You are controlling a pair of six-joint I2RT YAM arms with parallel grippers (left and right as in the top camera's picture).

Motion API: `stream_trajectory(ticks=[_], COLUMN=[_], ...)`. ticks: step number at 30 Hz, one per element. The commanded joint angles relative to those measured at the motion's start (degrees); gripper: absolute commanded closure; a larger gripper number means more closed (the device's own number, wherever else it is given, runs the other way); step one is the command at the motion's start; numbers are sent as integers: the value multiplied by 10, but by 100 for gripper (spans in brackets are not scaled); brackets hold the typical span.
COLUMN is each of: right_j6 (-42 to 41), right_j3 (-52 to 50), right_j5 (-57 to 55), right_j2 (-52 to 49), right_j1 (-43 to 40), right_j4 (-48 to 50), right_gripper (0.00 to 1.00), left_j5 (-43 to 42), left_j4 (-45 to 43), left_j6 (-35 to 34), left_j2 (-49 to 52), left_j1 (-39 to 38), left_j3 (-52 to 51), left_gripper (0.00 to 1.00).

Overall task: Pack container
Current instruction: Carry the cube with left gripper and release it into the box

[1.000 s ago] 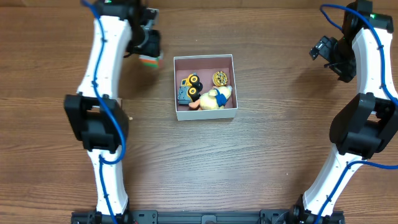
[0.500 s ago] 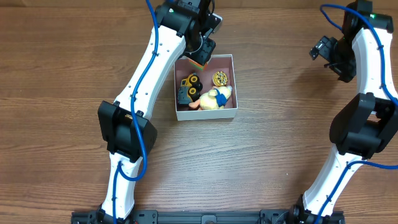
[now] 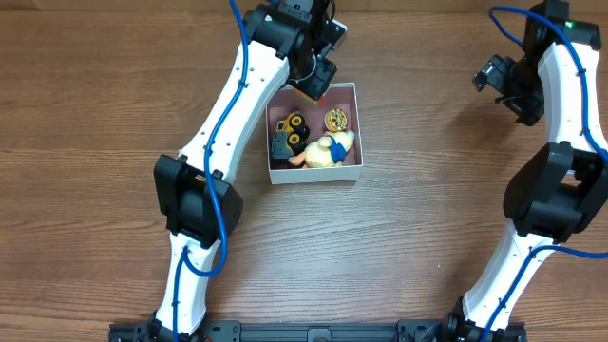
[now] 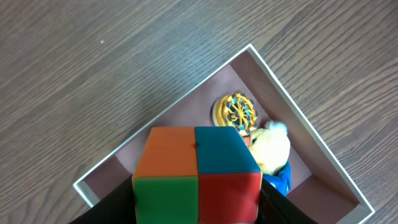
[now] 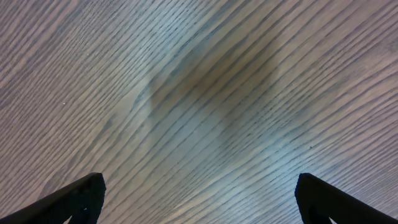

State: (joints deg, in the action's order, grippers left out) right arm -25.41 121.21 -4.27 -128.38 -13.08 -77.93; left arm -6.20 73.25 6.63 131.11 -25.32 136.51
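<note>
The container (image 3: 358, 133) is a square white-walled box with a pinkish-maroon inside, at the table's middle; it also shows in the left wrist view (image 4: 292, 115). Inside lie a yellow-and-black toy truck (image 3: 289, 133), a gold round toy (image 3: 335, 120) and a cream plush duck with blue (image 3: 332, 148). My left gripper (image 3: 309, 88) is opening to release a colourful cube (image 4: 196, 171) with orange, blue, green and red faces, above the middle of the container's back edge. My right gripper (image 5: 199, 193) is open and empty over bare wood at the far right.
The brown wooden table (image 3: 427, 228) surrounds the container. The right arm (image 3: 560, 114) stands along the right edge. The left arm (image 3: 223, 123) reaches diagonally across from the left front to the container's back edge.
My left gripper carried the cube from left of the container to over the middle of its back edge, then barely shifted in the last half second. The right arm has not moved.
</note>
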Motion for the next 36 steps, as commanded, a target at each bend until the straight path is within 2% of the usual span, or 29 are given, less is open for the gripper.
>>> stream_trajectory(ticks=[1,6,13,17,22,23,29,32,36], right_j6=[1,1,1,1,1,1,1,1,1], right_j3=[-2,-2,-2,-2,-2,-2,-2,-2,-2], right_j5=[-1,-1,-1,-1,-1,-1,-1,-1,-1], right_j2=[3,3,3,3,3,3,3,3,3], right_j1=[1,1,1,1,1,1,1,1,1], right_j4=[3,3,3,3,3,3,3,3,3], right_gripper=[0,0,0,0,0,0,0,0,0], left_j5=[-19,-59,-57,-53,-52,-52,-34,44,109], left_j4=[2,-1,0,-2,5,12,85,153,234], left_j6=[10,11,11,11,11,11,2,-65,-141], left_j2=[32,54,71,70,63,59,18,-24,-46], left_j1=[-3,-3,-3,-3,3,6,26,45,72], left_j3=[12,12,12,13,18,23,101,125,125], left_gripper=[50,48,42,28,2,0,0,0,0])
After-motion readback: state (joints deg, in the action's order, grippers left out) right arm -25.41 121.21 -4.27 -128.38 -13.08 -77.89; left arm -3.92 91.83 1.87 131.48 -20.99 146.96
